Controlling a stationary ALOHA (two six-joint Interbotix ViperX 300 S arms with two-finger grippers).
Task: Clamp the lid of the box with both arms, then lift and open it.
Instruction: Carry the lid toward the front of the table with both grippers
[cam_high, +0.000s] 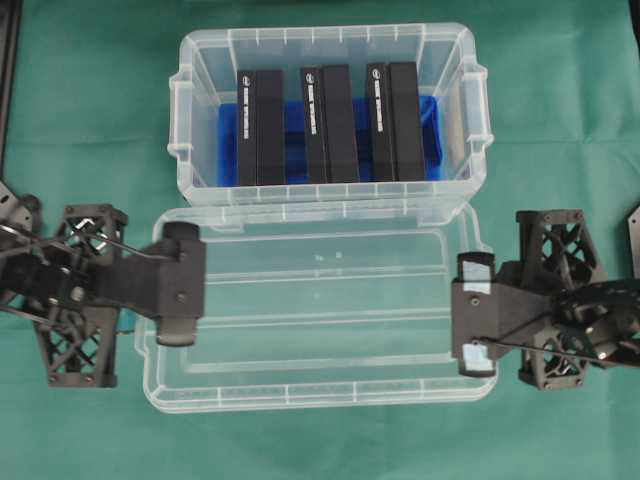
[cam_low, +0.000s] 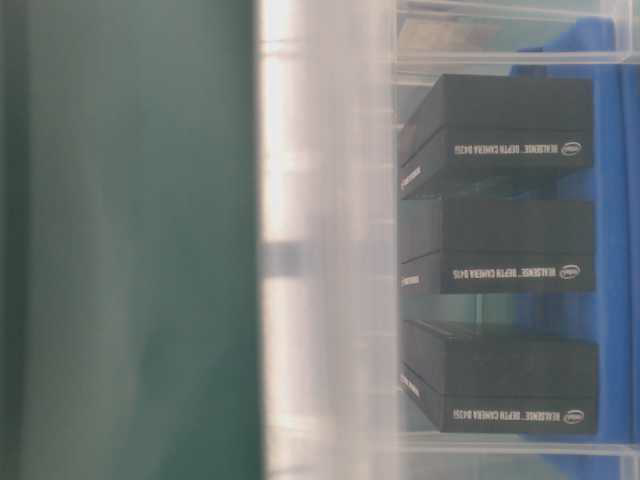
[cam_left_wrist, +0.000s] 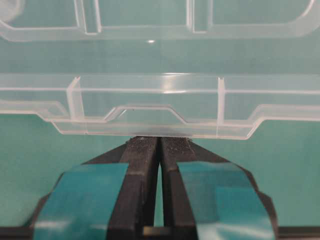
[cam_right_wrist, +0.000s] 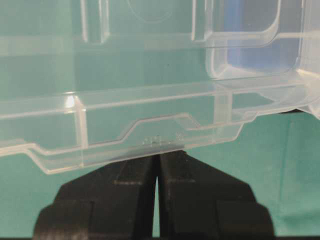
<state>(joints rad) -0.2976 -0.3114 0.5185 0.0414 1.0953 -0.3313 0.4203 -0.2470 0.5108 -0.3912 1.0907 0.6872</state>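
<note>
The clear box stands uncovered at the back, with blue lining and three black slabs inside; the table-level view shows its wall close up. The flat clear lid is off the box, level in front of it. My left gripper is shut on the lid's left side tab, its teal-taped jaws pressed together. At the opposite end my right gripper is shut on the right tab. The lid hangs above the cloth.
Green cloth covers the table all round. The lid's far edge lies close to the box's front rim. The left arm's lattice wrist sits left of the lid and the right arm's right of it.
</note>
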